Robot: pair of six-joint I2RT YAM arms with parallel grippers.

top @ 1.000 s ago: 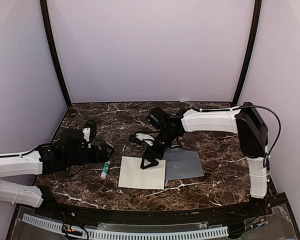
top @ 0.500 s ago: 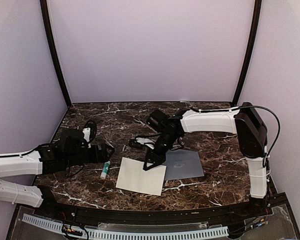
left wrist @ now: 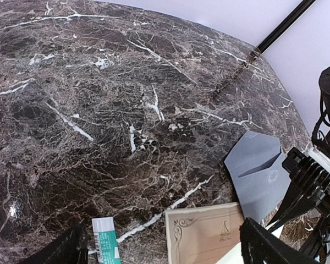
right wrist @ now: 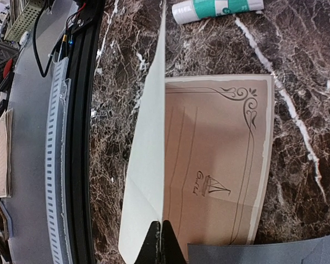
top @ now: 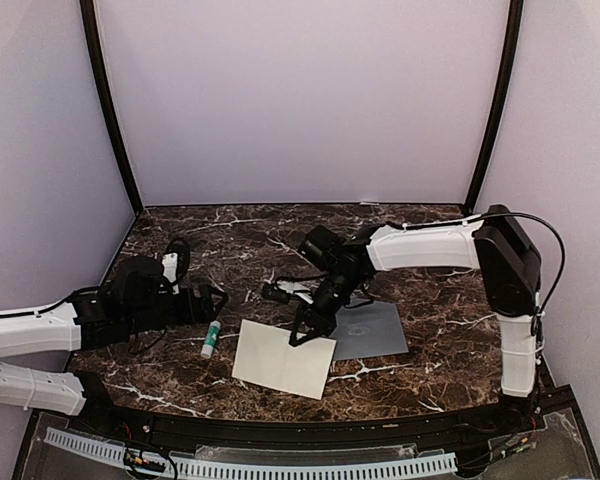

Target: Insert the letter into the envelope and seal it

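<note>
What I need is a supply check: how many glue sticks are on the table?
1. The glue stick lies just left of the letter, near the left tool. Others may be hidden.

The tool [right wrist: 160,242], fingers pressed together, pinches the letter [right wrist: 209,165] at one edge, lifting a pale leaf off a tan face with an ornate border and a ship emblem. A glue stick [right wrist: 217,8] lies beyond the letter's far edge. A corner of the envelope [right wrist: 264,253] meets its pinched edge on the marble surface [right wrist: 302,82].
</note>
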